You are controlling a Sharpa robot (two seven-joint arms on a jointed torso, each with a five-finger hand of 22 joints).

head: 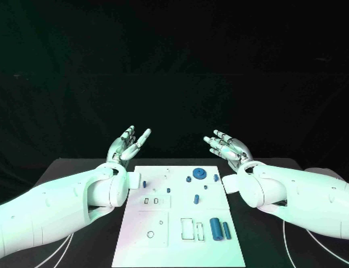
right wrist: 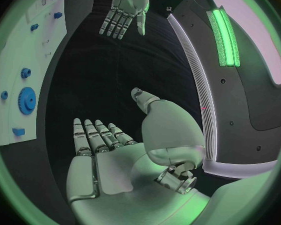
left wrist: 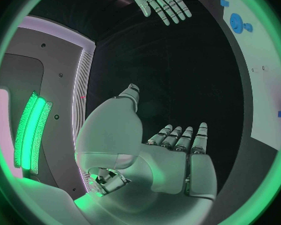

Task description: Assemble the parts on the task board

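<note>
The white task board (head: 162, 240) lies in the middle of the black table. A blue gear (head: 199, 172) stands near its far edge, with small blue pieces (head: 197, 198) around it. Two blue cylinders (head: 215, 228) lie side by side at the board's near right. My left hand (head: 129, 144) is raised beyond the board's far left corner, palm facing inward, fingers apart, holding nothing. My right hand (head: 227, 147) is raised beyond the far right corner, likewise open and empty. The left wrist view shows my left hand (left wrist: 178, 155), the right hand (left wrist: 159, 2) and the gear (left wrist: 237, 22). The right wrist view shows my right hand (right wrist: 109, 150) and the gear (right wrist: 27, 100).
The board carries several outlined slots and holes (head: 186, 229) in its near half. Bare black table (head: 77, 167) lies to either side of the board. A dark backdrop hangs behind the table.
</note>
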